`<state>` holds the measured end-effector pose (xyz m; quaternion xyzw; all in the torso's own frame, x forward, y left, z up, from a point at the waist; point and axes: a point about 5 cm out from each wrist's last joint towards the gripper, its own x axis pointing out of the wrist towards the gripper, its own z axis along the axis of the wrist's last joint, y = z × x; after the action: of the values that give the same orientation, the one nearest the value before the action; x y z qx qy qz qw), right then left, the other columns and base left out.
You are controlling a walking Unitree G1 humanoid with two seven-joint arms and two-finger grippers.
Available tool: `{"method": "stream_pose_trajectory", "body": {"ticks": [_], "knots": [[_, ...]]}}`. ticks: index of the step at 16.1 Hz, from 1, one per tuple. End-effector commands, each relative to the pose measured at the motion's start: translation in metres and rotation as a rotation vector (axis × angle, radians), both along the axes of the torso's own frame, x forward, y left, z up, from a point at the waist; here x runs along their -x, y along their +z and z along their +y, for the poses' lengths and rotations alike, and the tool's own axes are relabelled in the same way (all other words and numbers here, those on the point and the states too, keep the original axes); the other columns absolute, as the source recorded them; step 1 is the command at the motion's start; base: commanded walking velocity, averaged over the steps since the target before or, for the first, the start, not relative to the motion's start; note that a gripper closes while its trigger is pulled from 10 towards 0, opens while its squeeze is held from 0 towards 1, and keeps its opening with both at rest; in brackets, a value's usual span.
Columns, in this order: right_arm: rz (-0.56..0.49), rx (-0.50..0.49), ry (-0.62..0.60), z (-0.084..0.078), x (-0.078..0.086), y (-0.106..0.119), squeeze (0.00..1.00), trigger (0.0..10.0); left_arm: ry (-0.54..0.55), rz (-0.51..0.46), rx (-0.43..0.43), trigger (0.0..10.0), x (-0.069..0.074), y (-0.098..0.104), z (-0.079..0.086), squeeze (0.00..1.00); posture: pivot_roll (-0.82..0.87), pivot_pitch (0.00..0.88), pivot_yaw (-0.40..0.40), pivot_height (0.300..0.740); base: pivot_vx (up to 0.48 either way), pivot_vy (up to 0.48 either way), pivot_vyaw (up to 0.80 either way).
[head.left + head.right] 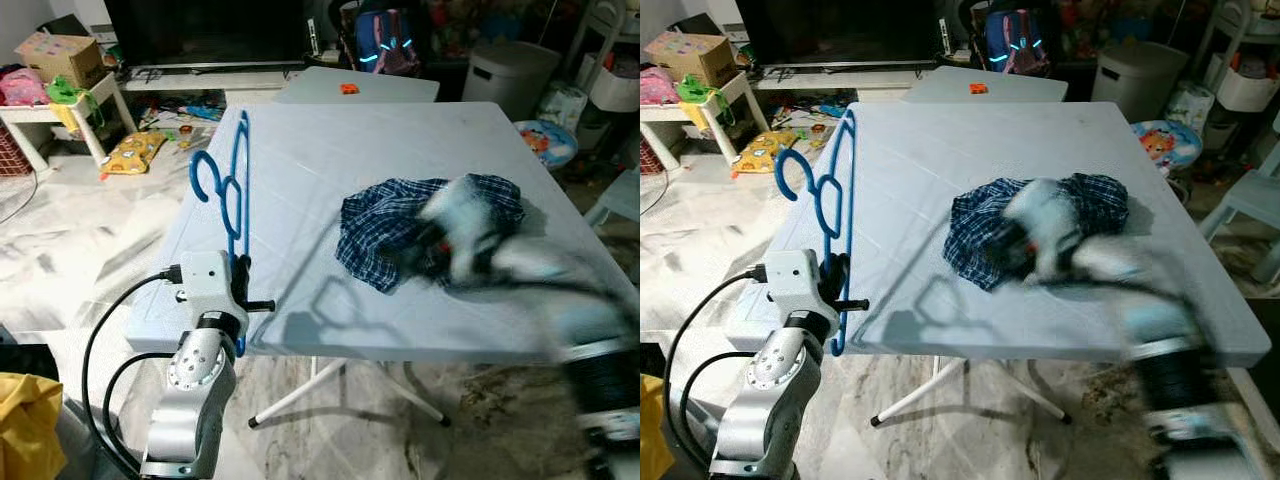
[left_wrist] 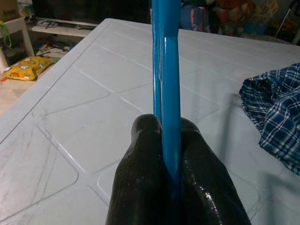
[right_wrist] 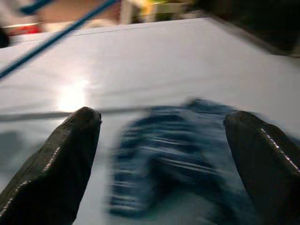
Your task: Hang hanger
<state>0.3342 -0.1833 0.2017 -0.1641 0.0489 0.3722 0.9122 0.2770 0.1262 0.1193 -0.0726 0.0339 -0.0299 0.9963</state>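
A blue plastic hanger (image 1: 235, 190) stands upright over the left side of the pale folding table (image 1: 300, 180), hook toward the left. My left gripper (image 2: 168, 154) is shut on its lower bar, near the table's front left corner. A crumpled blue plaid shirt (image 1: 400, 235) lies right of the table's middle. My right arm (image 1: 520, 265) is blurred with motion above the shirt's right part. In the right wrist view the right gripper (image 3: 161, 136) is open, its fingers (image 3: 70, 150) spread wide over the blurred shirt (image 3: 164, 154).
A second small table with an orange object (image 1: 348, 88) stands behind. A white bin (image 1: 510, 70) sits at the back right. A white side table (image 1: 60, 110) and floor clutter lie to the left. A yellow cloth (image 1: 25, 425) is at the lower left.
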Motion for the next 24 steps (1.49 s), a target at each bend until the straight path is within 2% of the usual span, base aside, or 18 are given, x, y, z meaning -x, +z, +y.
{"method": "stream_pose_trajectory", "body": {"ticks": [1,3,4,6,8,11,12,13,14,19,20,21,23,24], "knots": [[-0.010,-0.006,-0.062,-0.015,0.000,0.005,0.00,10.0,-0.002,-0.021,-0.001,10.0,0.000,0.005,0.000,0.00,-0.11,0.000,0.032,0.740,0.000,0.000,0.00],[0.022,0.052,-0.153,-0.035,0.000,-0.001,0.00,10.0,-0.009,-0.023,0.000,10.0,-0.001,0.006,-0.002,0.00,-0.12,0.000,0.035,0.740,0.000,0.000,0.00],[0.105,0.152,-0.202,-0.047,0.002,-0.018,0.00,10.0,-0.015,-0.022,0.000,10.0,-0.002,0.006,-0.003,0.00,-0.12,0.000,0.036,0.740,0.000,0.000,0.00],[0.150,0.176,-0.190,-0.042,0.004,-0.030,0.00,10.0,-0.017,-0.021,0.001,10.0,-0.001,0.005,-0.003,0.00,-0.12,0.000,0.032,0.740,0.000,0.000,0.00],[0.212,0.170,-0.134,-0.023,0.005,-0.046,0.00,10.0,-0.014,-0.021,0.004,10.0,0.000,0.005,-0.004,0.00,-0.11,0.000,0.020,0.740,0.000,0.000,0.00],[0.230,0.131,-0.068,0.001,0.001,-0.051,0.00,10.0,-0.004,-0.021,0.007,10.0,0.002,0.005,-0.003,0.00,-0.10,0.000,0.015,0.740,0.000,0.000,0.00],[0.244,0.106,-0.020,0.021,-0.003,-0.053,0.00,10.0,-0.001,-0.019,0.008,10.0,0.002,0.005,-0.003,0.00,-0.10,0.000,0.008,0.740,0.000,0.000,0.00],[0.248,0.101,-0.007,0.027,-0.005,-0.054,0.00,10.0,0.000,-0.019,0.008,10.0,0.003,0.005,-0.003,0.00,-0.10,0.000,0.007,0.740,0.000,0.000,0.00],[0.262,0.084,0.014,0.042,-0.008,-0.056,0.00,10.0,0.005,-0.019,0.009,10.0,0.003,0.005,-0.003,0.00,-0.10,0.000,0.002,0.740,0.000,0.000,0.00],[0.296,0.061,0.027,0.089,-0.025,-0.066,0.00,10.0,0.027,-0.024,0.015,10.0,0.004,0.006,-0.002,0.00,-0.07,0.000,-0.027,0.740,0.000,0.000,0.00],[0.292,0.031,0.005,0.103,-0.032,-0.062,0.00,10.0,0.039,-0.024,0.016,10.0,0.005,0.006,-0.001,0.00,-0.07,0.000,-0.034,0.740,0.000,0.000,0.00],[0.247,0.005,-0.096,0.112,-0.044,-0.055,0.00,10.0,0.049,-0.023,0.017,10.0,0.006,0.005,0.001,0.00,-0.07,0.000,-0.038,0.740,0.000,0.000,0.00],[0.090,0.016,-0.309,0.108,-0.061,-0.038,0.00,10.0,0.053,-0.022,0.018,10.0,0.007,0.005,0.000,0.00,-0.06,0.000,-0.041,0.740,0.000,0.000,0.00],[0.059,0.000,-0.383,0.102,-0.065,-0.033,0.00,10.0,0.054,-0.022,0.018,10.0,0.007,0.005,0.000,0.00,-0.06,0.000,-0.040,0.740,0.000,0.000,0.00]]}}
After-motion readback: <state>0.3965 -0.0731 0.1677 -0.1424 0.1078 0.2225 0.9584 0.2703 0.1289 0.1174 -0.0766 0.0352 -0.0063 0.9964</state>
